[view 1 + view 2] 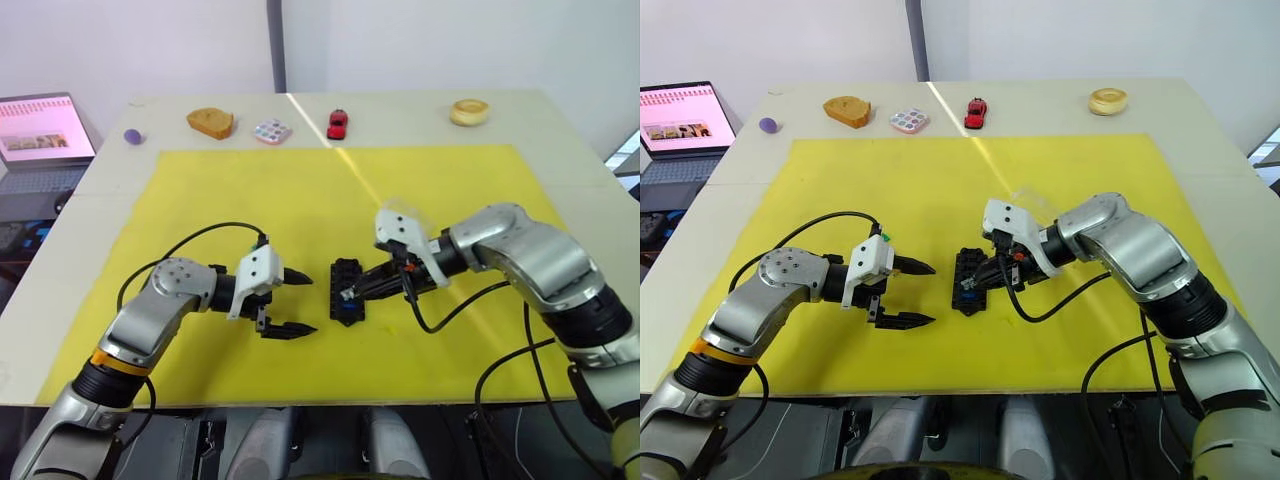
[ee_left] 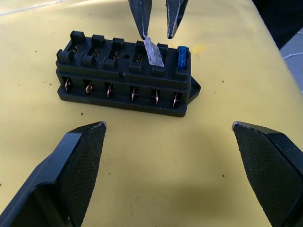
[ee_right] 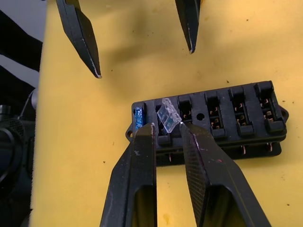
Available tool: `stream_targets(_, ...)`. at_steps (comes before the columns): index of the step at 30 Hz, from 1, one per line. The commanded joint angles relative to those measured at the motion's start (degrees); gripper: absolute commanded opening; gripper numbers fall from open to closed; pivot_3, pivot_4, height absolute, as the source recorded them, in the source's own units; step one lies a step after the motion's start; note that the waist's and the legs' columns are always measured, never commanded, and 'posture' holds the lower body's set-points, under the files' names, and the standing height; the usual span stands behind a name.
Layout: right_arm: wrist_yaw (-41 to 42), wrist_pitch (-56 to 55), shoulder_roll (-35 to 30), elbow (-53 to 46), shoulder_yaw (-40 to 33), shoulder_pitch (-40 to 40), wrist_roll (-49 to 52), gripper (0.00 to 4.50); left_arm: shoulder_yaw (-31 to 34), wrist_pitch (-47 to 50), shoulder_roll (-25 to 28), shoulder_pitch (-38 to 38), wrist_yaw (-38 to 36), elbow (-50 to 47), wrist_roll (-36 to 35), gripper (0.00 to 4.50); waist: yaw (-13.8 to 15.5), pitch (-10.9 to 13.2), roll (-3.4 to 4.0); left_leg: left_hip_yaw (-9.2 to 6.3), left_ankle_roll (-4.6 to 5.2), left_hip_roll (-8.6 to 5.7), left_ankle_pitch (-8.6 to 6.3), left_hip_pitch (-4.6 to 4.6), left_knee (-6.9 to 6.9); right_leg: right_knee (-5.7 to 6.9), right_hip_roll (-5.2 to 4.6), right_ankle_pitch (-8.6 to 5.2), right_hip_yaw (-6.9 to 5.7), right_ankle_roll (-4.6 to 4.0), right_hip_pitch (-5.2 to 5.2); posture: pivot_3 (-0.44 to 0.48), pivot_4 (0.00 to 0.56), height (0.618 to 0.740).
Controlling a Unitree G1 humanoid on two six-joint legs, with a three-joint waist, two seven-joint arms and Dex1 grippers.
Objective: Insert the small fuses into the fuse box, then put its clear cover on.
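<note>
The black fuse box (image 1: 347,285) lies on the yellow mat (image 1: 300,190) between my two grippers. A blue fuse (image 2: 182,56) stands in its end slot. A clear grey fuse (image 3: 169,116) leans tilted over the slot beside it. My right gripper (image 3: 166,125) hovers right at that fuse with its fingers slightly apart, and one fingertip (image 2: 145,34) touches the fuse. My left gripper (image 1: 300,303) is wide open and empty, a short way to the left of the box. A faint transparent shape, apparently the clear cover (image 1: 1028,200), lies just behind my right wrist.
Along the far table edge sit a purple blob (image 1: 132,135), a brown bread-like piece (image 1: 210,122), a dotted disc (image 1: 272,131), a red toy car (image 1: 338,123) and a doughnut (image 1: 469,111). A laptop (image 1: 45,130) stands off the far left corner.
</note>
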Motion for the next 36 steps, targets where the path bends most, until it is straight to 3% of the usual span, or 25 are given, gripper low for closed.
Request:
stream_targets(1, 0.5, -1.3, 0.5, 0.7, 0.6, -1.7, -0.6, 0.91, 0.9, -0.2, -0.3, 0.2, 0.6, -1.7, -0.5, 4.5, 0.0, 0.0, 0.0, 0.0, 0.0, 0.0, 0.0, 0.0, 0.0, 0.0, 0.0, 0.0, 0.0, 0.0, 0.0, 0.0, 0.15, 0.74)
stream_targets(20, 1.9, -2.8, 2.5, 2.6, 2.7, -3.0, -2.2, 0.91, 2.0, 2.1, -0.4, 1.6, 3.4, -4.0, -2.0, 4.5, 0.0, 0.0, 0.0, 0.0, 0.0, -0.01, 0.0, 0.0, 0.01, 0.01, 0.01, 0.0, 0.0, 0.0, -0.04, 0.0, 0.15, 0.74)
stream_targets(22, 2.0, -2.3, 2.5, 2.3, 2.5, -3.1, -1.9, 0.03, 1.9, 1.9, -0.5, 1.5, 3.5, -3.7, -1.9, 4.5, 0.0, 0.0, 0.0, 0.0, 0.0, -0.01, 0.0, 0.0, 0.01, 0.01, 0.01, 0.0, 0.0, 0.0, -0.04, 0.0, 0.15, 0.74)
stream_targets(36, 0.0, -4.0, 0.1, -3.1, 0.3, 0.8, -2.5, 0.03, 1.5, 1.8, -0.5, 1.3, 3.3, -3.4, -1.6, 4.5, 0.1, 0.0, 0.0, 0.0, 0.0, -0.01, -0.01, 0.0, 0.01, 0.01, 0.0, 0.0, 0.0, 0.01, -0.05, 0.0, 0.15, 0.74)
